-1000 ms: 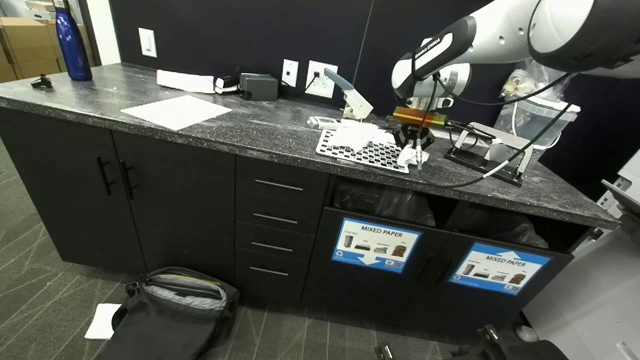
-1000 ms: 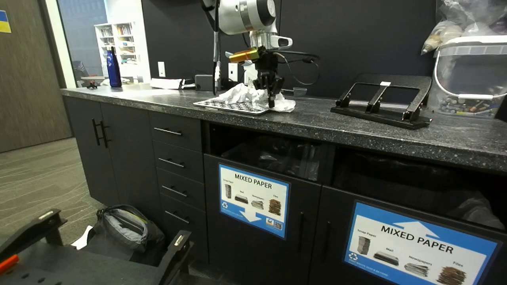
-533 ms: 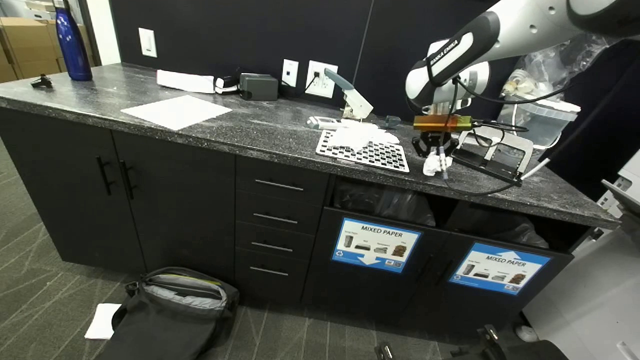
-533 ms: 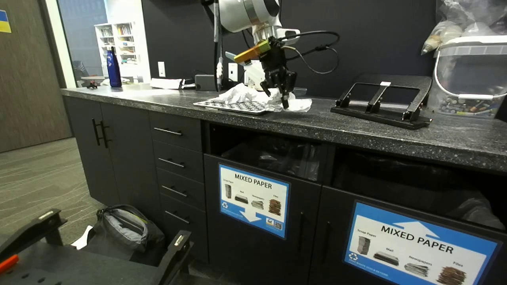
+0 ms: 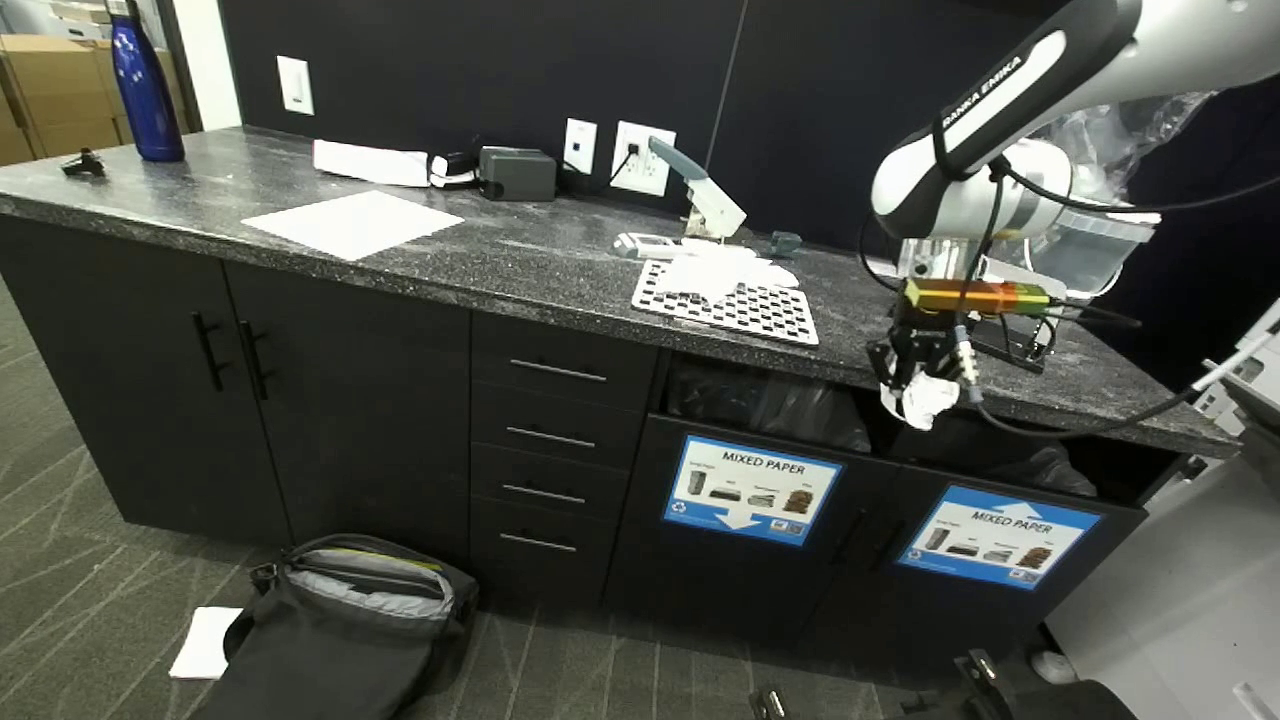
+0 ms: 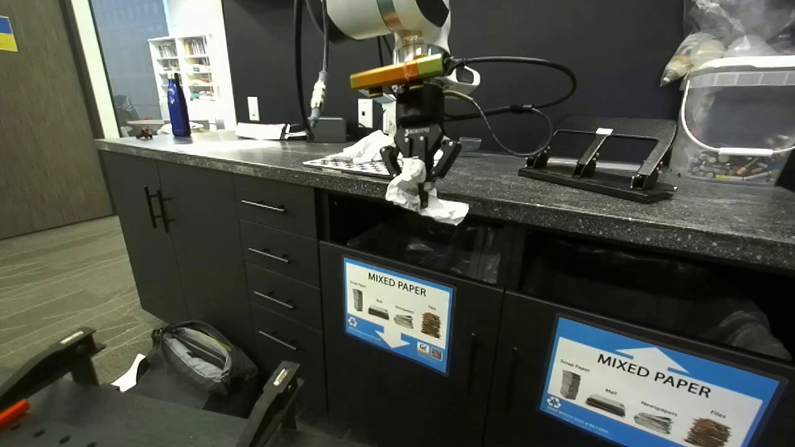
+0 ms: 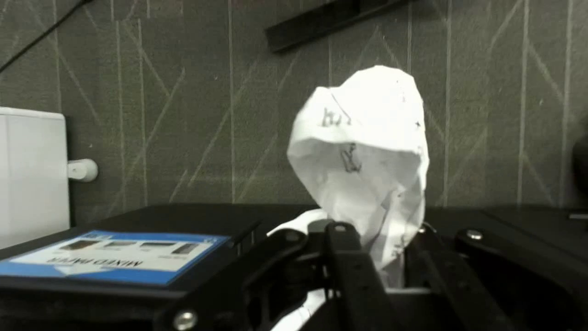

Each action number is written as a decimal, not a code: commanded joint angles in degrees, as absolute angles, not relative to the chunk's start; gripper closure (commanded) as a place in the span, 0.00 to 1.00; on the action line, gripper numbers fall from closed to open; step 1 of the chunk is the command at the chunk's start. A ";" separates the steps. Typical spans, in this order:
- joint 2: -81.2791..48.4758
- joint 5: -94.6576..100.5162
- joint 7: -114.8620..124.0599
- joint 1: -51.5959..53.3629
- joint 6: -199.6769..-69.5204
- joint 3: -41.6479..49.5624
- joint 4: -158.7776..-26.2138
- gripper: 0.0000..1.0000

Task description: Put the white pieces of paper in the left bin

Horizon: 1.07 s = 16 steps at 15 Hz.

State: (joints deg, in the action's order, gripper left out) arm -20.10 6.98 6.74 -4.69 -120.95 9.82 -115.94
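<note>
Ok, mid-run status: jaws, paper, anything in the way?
Jaws shut on crumpled paper, in front of counter edge. Not in left bin yet. Other scraps on dotted sheet. Counter edge might crowd the drop.

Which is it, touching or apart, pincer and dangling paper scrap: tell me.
Touching: in an exterior view, the pincer grips the crumpled white paper scrap, its end hanging below.

We get clear indoor light, falling from above: the counter [image 5: 560, 245] shows glare toward its far left in both exterior views, while the open top of the left bin [image 6: 404, 388] lies in shadow. In an exterior view, edge distortion tilts the blue bottle [image 5: 148, 95]. In the wrist view, we find the white paper [image 7: 372, 124] partly blown out and the label [image 7: 133, 250] soft.
</note>
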 commanded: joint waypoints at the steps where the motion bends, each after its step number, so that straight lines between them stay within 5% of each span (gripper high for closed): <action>1: -12.87 6.39 2.27 -6.66 -133.06 8.86 -130.59 0.84; 7: -13.95 4.56 4.69 -5.66 -160.81 7.63 -143.78 0.86; 16: -34.17 -5.31 8.97 -9.39 -202.06 -4.37 -139.26 0.85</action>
